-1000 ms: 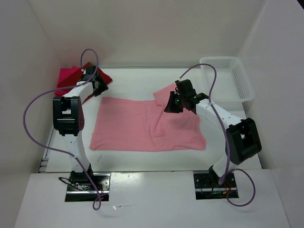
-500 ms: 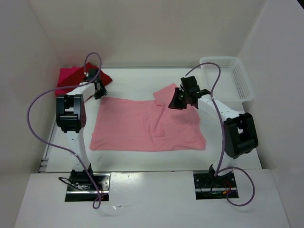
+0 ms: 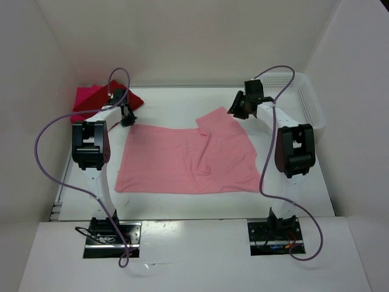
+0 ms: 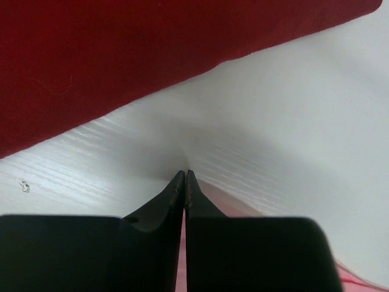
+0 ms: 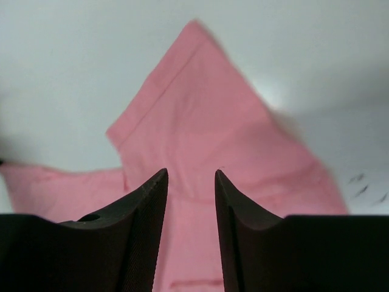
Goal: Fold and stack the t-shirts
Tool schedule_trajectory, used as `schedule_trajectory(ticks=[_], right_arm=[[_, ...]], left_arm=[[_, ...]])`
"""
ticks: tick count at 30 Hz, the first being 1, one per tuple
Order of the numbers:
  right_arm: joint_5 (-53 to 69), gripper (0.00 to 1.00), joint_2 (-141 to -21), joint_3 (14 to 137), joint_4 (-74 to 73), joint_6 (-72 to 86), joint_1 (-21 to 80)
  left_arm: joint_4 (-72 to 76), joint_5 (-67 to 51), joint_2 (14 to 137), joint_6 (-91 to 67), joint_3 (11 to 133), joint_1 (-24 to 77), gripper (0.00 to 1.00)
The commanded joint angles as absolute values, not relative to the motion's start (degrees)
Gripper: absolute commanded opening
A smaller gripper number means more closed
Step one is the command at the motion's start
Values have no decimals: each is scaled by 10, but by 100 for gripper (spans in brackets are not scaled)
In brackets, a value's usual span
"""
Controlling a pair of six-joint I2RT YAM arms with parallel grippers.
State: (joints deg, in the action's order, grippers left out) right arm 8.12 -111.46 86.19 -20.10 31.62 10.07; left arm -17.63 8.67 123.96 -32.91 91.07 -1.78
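Salmon-pink shirt [image 5: 200, 109] beneath slightly parted right gripper [image 5: 191, 172]

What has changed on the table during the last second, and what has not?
The right tool, jaws open, moved from above the light pink shirt toward the far right, ending at its sleeve near the basket. The left tool, shut, barely shifted at the shirt's far-left corner. The shirt lies as before.
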Motion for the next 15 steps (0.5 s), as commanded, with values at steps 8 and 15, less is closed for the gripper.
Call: schedule_trajectory(ticks=[8, 15], right_arm=[[-16, 49, -1308, 1111, -249, 244, 98], [-16, 51, -1462, 1330, -330, 223, 105]], left_arm=[[-147, 58, 1162, -334, 858, -14, 0], [-142, 47, 1145, -334, 853, -14, 0]])
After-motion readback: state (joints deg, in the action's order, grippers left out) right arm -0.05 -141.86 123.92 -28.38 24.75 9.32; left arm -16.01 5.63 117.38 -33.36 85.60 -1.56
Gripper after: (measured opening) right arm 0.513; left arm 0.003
